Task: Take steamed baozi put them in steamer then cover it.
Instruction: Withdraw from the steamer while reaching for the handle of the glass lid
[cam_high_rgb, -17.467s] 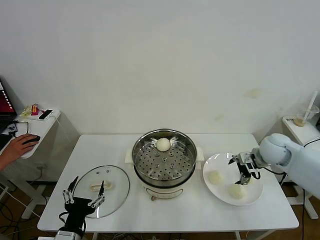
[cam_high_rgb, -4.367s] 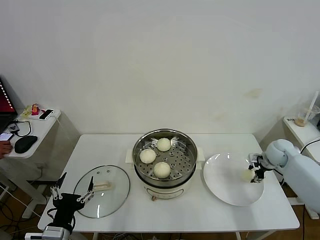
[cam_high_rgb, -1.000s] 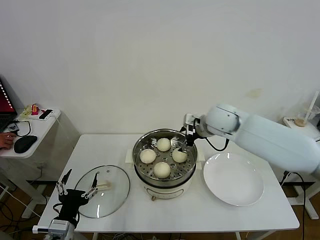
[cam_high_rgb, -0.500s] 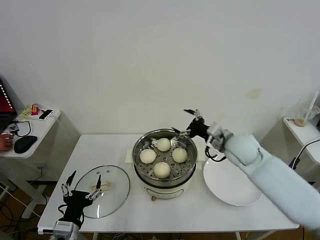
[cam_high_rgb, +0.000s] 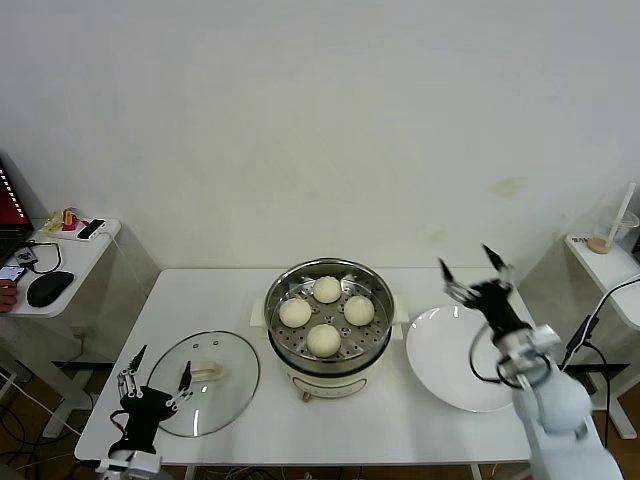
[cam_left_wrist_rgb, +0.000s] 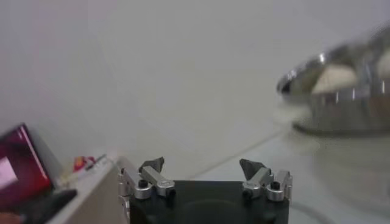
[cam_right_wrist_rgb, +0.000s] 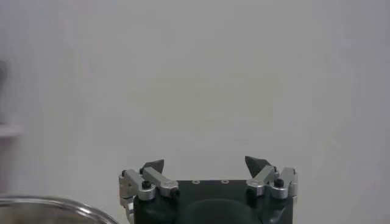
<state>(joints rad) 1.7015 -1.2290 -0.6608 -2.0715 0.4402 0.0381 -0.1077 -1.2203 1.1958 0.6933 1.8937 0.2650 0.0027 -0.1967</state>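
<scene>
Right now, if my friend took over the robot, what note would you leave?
Left gripper: open, empty, at the table's front left by the cover.
Right gripper: open, empty, raised above the plate.
Done: all four baozi sit in the steamer; plate bare.
Left: lift the cover by its handle and set it on the steamer.
</scene>
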